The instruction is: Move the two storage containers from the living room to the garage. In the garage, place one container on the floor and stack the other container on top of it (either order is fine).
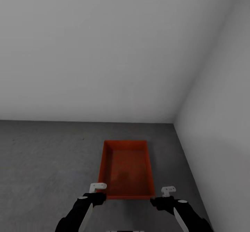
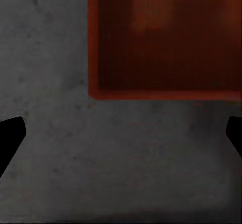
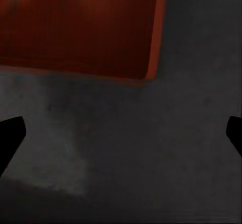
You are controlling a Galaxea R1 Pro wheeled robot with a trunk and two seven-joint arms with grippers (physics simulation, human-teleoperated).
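Container point(image 1: 127, 169), one, red-orange, on the concrete floor point(image 1: 48, 162); left claw point(image 2: 121, 133) and right claw point(image 3: 121, 133) both spread apart, empty.

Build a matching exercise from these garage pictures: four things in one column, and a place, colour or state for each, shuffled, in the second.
Things:
1. storage container
2. floor
3. left pincer
4. wall

Descriptions:
A. pale grey, plain, meeting another wall in a corner
B. open, by the container's near corner at the head view's left
C. red-orange, resting flat, nothing inside
D. dark grey, speckled concrete

Pairs: 1-C, 2-D, 3-B, 4-A
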